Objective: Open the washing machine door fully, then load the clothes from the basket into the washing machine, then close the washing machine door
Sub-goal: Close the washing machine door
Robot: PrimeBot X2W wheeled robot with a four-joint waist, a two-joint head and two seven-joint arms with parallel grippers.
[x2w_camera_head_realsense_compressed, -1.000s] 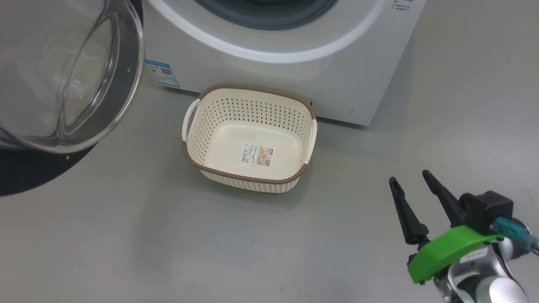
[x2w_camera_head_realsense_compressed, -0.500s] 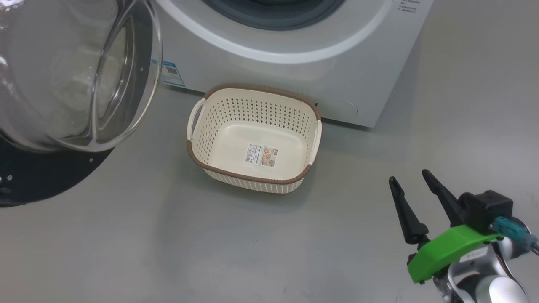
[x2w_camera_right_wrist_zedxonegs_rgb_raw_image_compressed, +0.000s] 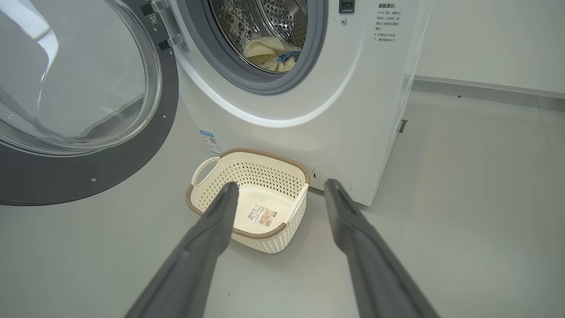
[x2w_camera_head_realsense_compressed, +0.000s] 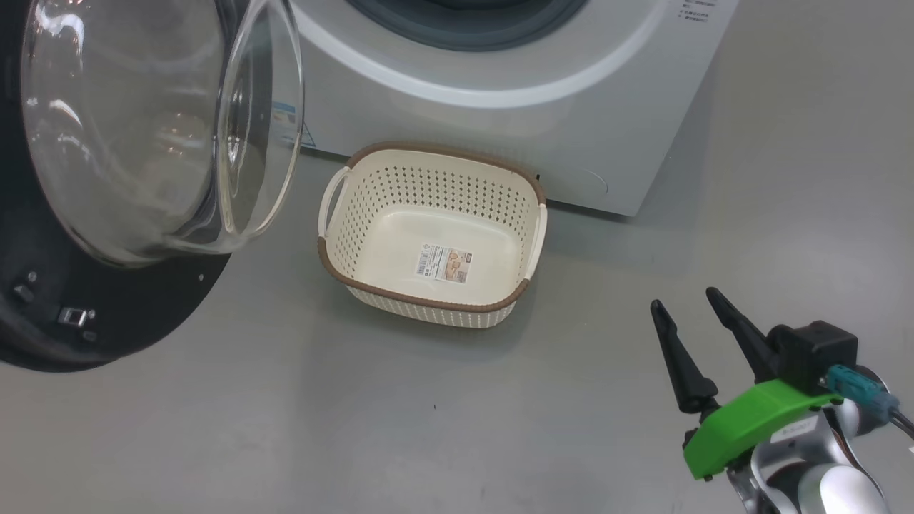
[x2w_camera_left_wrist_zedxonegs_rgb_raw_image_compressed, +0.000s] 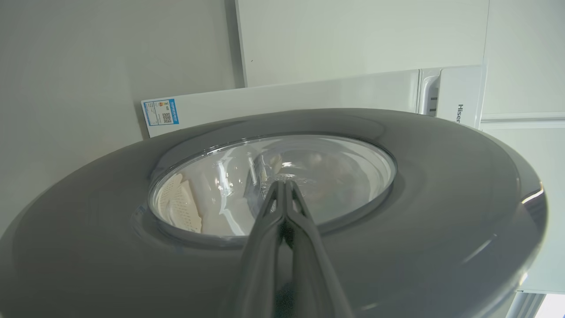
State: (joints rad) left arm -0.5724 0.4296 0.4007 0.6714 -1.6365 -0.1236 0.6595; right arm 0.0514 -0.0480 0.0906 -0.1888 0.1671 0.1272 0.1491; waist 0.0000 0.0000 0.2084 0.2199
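Note:
The washing machine (x2w_camera_head_realsense_compressed: 500, 121) stands with its door (x2w_camera_head_realsense_compressed: 107, 314) swung out at the left, the glass bowl (x2w_camera_head_realsense_compressed: 157, 128) bulging toward the basket. In the left wrist view my left gripper (x2w_camera_left_wrist_zedxonegs_rgb_raw_image_compressed: 282, 184) is shut, empty, its tips at the door's (x2w_camera_left_wrist_zedxonegs_rgb_raw_image_compressed: 441, 185) outer glass centre. The basket (x2w_camera_head_realsense_compressed: 428, 303) sits on the floor before the machine with nothing in it but its label. In the right wrist view the cream clothes (x2w_camera_right_wrist_zedxonegs_rgb_raw_image_compressed: 269, 53) lie inside the steel drum. My right gripper (x2w_camera_head_realsense_compressed: 683, 300) hovers open and empty at the lower right, aimed at the basket (x2w_camera_right_wrist_zedxonegs_rgb_raw_image_compressed: 260, 176).
Grey floor spreads around the basket and my right arm. A blue label sticker (x2w_camera_right_wrist_zedxonegs_rgb_raw_image_compressed: 207, 138) marks the machine's lower front. A pale wall and skirting (x2w_camera_right_wrist_zedxonegs_rgb_raw_image_compressed: 485, 86) run behind on the right. The door (x2w_camera_right_wrist_zedxonegs_rgb_raw_image_compressed: 110, 168) takes up the left side.
The door has swung round toward the machine, its glass bowl now nearer the basket. The head view shifted a little. The right gripper stays open in nearly the same place.

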